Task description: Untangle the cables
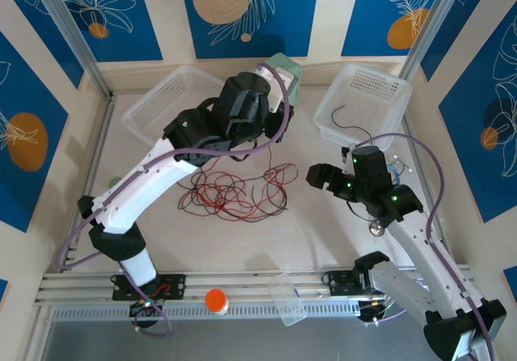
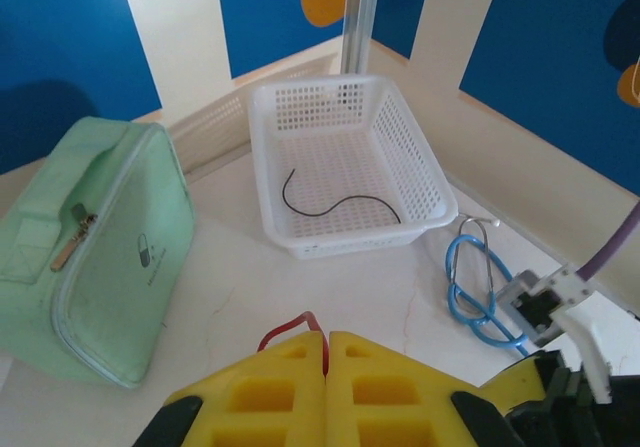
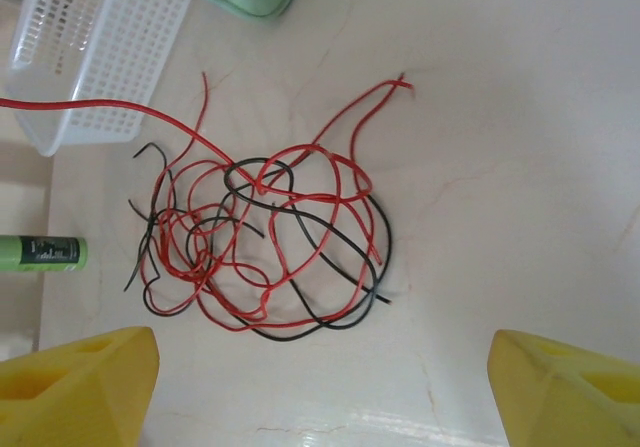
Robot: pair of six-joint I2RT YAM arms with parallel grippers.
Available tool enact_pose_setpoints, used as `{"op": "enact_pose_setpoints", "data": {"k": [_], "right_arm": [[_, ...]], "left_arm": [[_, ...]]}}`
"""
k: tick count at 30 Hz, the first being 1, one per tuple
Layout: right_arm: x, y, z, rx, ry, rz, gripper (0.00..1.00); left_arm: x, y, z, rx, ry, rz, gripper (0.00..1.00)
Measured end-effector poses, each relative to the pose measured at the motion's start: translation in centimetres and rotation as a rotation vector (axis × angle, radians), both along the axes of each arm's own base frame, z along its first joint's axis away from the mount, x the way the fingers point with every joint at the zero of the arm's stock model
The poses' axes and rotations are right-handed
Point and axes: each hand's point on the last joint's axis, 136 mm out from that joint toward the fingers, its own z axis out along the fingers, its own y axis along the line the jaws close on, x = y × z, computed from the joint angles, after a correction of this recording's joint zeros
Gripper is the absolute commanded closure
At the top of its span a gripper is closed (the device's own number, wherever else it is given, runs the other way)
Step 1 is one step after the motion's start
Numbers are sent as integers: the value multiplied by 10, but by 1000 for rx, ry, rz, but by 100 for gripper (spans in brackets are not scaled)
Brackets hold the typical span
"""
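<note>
Plainly, the left gripper (image 2: 327, 345) is clenched on a red cable (image 2: 290, 325), lifted near the white basket (image 2: 420, 217). That strand runs back into the tangle (image 3: 265, 237) lying on the table beneath the right gripper (image 3: 320, 387), whose fingers stand wide apart. Nothing pins the heap, so a pull could cinch its knots or drag the whole bundle along.

Blue-and-cream patterned walls (image 1: 250, 6), pale table (image 1: 323, 240)
</note>
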Motion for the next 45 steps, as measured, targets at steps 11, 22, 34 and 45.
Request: {"op": "enact_pose_setpoints", "data": {"k": [11,22,34,45], "right_arm": [[21,52,-21,-14,-7,181,19],[40,115,-26,-77,-41,315,24],[90,159,6,-176,-193,307,66],[91,170,53,-189,-266,302,100]], "left_arm": [[-8,11,43,-69,-69,-13,100],[-21,31,74,-124,-146,-31,100],[-35,53,91,-173,-188,-31,100],[-26,69,48,-87,-168,60,99]]}}
